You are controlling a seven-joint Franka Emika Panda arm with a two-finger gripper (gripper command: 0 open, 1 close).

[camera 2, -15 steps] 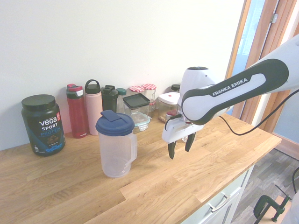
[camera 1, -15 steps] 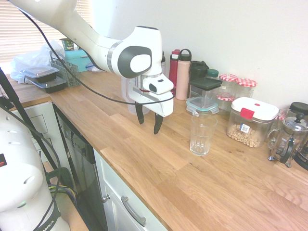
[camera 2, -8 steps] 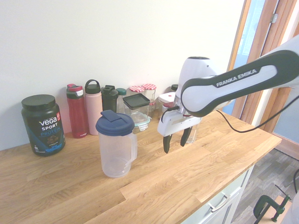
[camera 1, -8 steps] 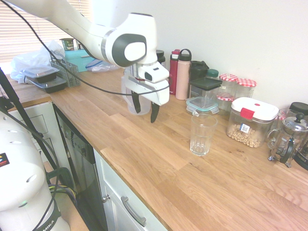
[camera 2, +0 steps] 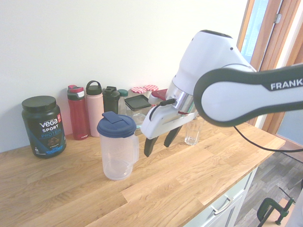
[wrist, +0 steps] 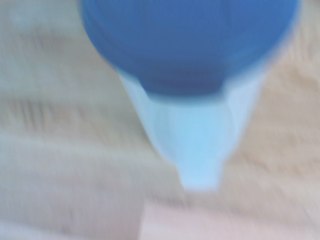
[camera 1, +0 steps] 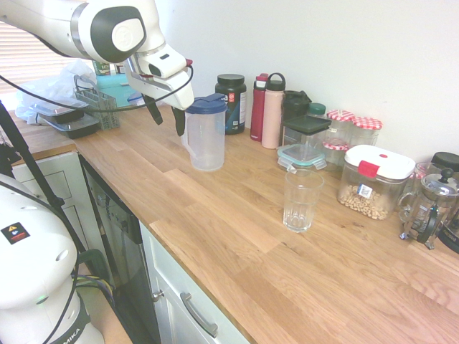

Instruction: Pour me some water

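In the first exterior view my gripper (camera 1: 169, 127) has swung left, clear of the jug (camera 1: 206, 140); its jaws stand wide apart, holding nothing; the jug sits upright on the counter (camera 1: 240, 247), handle leftward; the glass (camera 1: 302, 201) stands further right

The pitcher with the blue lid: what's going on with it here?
Nothing is being handled at this moment. The gripper is open and empty, hovering close to the handle side of the pitcher, which stands upright on the wooden counter with its blue lid on. The drinking glass stands apart from it, upright, with no water visible in it. The arm looks to be lining up to take the pitcher, probably by its handle.
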